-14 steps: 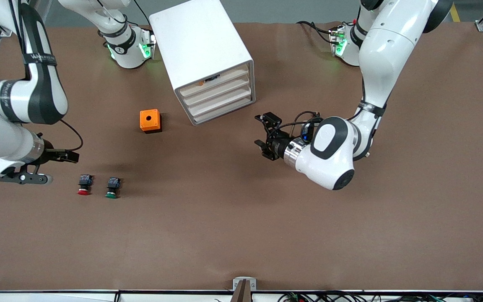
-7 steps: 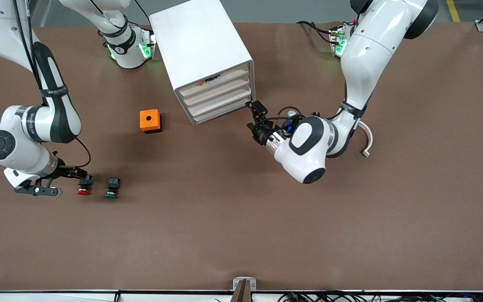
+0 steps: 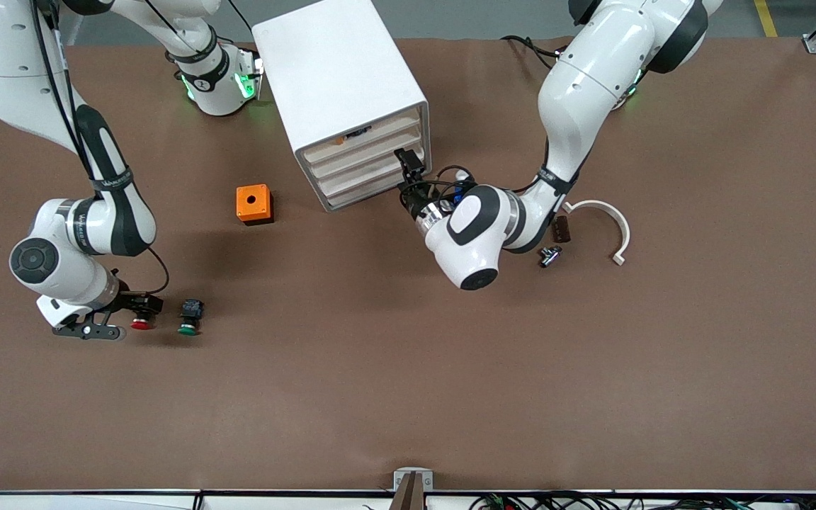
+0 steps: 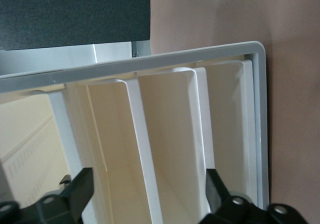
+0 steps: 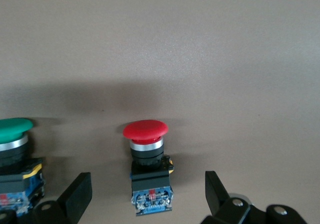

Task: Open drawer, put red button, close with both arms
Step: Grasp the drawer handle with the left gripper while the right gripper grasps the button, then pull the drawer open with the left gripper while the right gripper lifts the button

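The red button [image 3: 141,324] lies on its side on the brown table toward the right arm's end. Its red cap [image 5: 145,130] and blue-black body show in the right wrist view. My right gripper [image 3: 140,307] [image 5: 148,194] is low over it, open, one finger either side of the body and not touching. The white cabinet [image 3: 337,71] stands at the back with all its drawers shut. My left gripper [image 3: 408,178] [image 4: 147,194] is open right at the drawer fronts, at their end toward the left arm, its fingers spanning the drawer [image 3: 372,149] [image 4: 110,134] and the one below it.
A green-capped button [image 3: 190,316] [image 5: 12,149] lies beside the red one. An orange box with a hole [image 3: 253,204] sits beside the cabinet. A white curved piece [image 3: 603,216] and two small dark parts [image 3: 559,230] [image 3: 548,256] lie by the left arm's elbow.
My right gripper came down and forward until it straddles the red button. My left gripper swung in from the open table to the drawer fronts, uncovering the curved piece and the small parts.
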